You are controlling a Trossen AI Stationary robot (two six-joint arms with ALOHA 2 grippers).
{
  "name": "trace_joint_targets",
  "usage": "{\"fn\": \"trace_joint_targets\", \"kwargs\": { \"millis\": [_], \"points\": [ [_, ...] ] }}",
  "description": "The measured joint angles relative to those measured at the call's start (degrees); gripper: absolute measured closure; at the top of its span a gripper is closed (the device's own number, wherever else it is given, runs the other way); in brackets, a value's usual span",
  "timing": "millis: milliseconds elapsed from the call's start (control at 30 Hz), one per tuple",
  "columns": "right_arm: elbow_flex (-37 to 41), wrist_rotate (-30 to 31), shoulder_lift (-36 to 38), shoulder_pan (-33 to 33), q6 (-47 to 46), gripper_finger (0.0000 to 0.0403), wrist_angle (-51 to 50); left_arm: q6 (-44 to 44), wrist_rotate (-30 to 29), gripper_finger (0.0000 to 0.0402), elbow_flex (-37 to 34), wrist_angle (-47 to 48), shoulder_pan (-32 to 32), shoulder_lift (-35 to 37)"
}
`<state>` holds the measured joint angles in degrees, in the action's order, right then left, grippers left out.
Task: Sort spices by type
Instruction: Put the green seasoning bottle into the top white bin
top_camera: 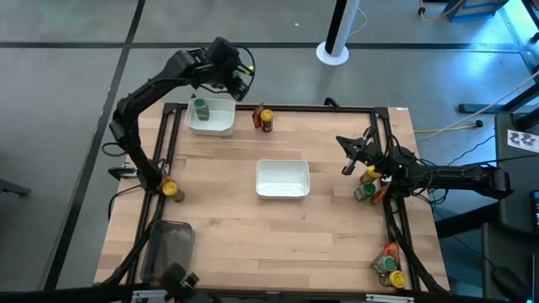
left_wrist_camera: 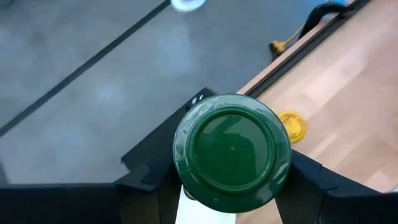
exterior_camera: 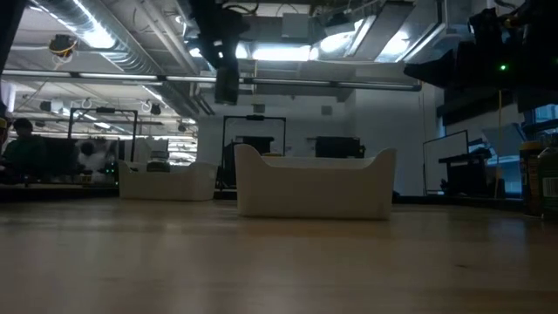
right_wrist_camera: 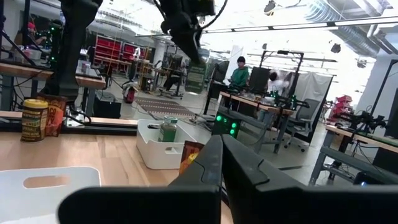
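The small round jar with the glossy green plastic lid (left_wrist_camera: 232, 154) sits clamped between the two dark fingers of the left tool (top_camera: 239, 84), which holds it above the far left corner of the counter, just beyond the far white plastic tray (top_camera: 221, 123). The lid is a smooth disc with a raised rim and a tiny dimple at its middle; no writing can be read on it. A second green-lidded jar (top_camera: 201, 108) stands upright inside that rectangular, round-cornered tray. Just beside the tray, at the far edge, a yellow-lidded jar (top_camera: 266, 120) stands touching a crinkled red-orange packet (top_camera: 260, 110). Another yellow-lidded jar (top_camera: 171, 189) stands on the left edge. A mixed cluster of jars and a packet (top_camera: 370, 183) rests at the right edge, and another cluster (top_camera: 390, 266) at the near right corner. Their labels are too small to read.

The right tool (top_camera: 348, 157) hovers at the right edge by the first cluster, its fingers pressed together on nothing.

A second white tray (top_camera: 282, 178) sits mid-counter on the pale, planked wooden counter (top_camera: 236, 227) with its black metal frame. A clear grey tub (top_camera: 173, 246) rests near the left corner.
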<state>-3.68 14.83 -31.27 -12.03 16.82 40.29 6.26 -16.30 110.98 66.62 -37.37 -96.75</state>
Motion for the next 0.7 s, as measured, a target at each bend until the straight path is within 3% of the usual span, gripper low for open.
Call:
{"fn": "trace_joint_targets", "kwargs": {
  "millis": [267,700],
  "points": [
    [0.00,-0.02,0.00,0.00,-0.02,0.0391,-0.51,0.81,-5.99,0.0219,-2.84,2.31,-2.20,0.23],
    [0.00,0.23,0.00,0.02,-0.02,0.0391,-1.41,0.93,-5.99,0.0219,-17.80,-5.98,-4.11,3.58]
  ]
}}
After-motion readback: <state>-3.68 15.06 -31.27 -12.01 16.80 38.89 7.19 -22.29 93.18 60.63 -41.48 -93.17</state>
